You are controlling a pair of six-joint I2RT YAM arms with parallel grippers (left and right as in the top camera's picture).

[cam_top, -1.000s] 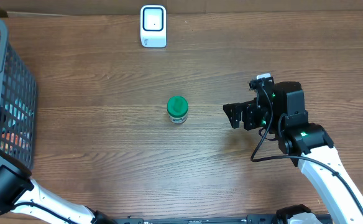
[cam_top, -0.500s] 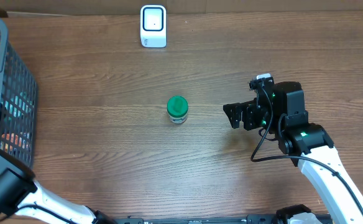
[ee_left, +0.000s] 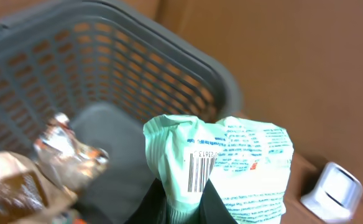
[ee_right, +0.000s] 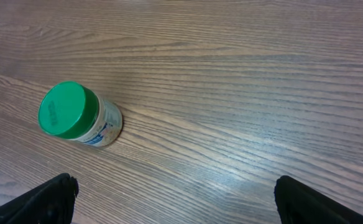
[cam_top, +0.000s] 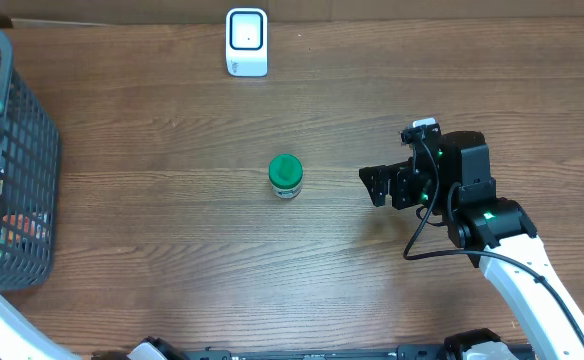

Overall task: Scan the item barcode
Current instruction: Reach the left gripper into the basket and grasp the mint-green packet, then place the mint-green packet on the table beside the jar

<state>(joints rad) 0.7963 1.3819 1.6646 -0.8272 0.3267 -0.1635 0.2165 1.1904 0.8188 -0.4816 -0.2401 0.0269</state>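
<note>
The wooden table (cam_top: 172, 130) fills the overhead view. At its left edge stands a dark grey mesh basket (cam_top: 32, 150) with crumpled wrappers (ee_left: 63, 149) lying in its bottom. On the right side the right arm (cam_top: 512, 240) reaches in from the near edge. Its right gripper (cam_top: 372, 186) points left, low over bare wood, with its fingers spread wide and nothing between them. It is well apart from the jar. A mint-green packet (ee_left: 243, 162) with printed text hangs above the basket, over the far part of it, at the far left of the scene. The left gripper (ee_left: 181, 208) pinches the packet's lower edge between its closed fingers. A white scanner (cam_top: 246, 42) sits at the far edge of the table, about midway across, well apart from the packet. A small jar (cam_top: 285, 176) with a green lid stands upright near the middle of the table, between the basket and the right gripper. The packet's barcode (ee_left: 197, 173) faces the left wrist camera, just above the pinching fingers.
</note>
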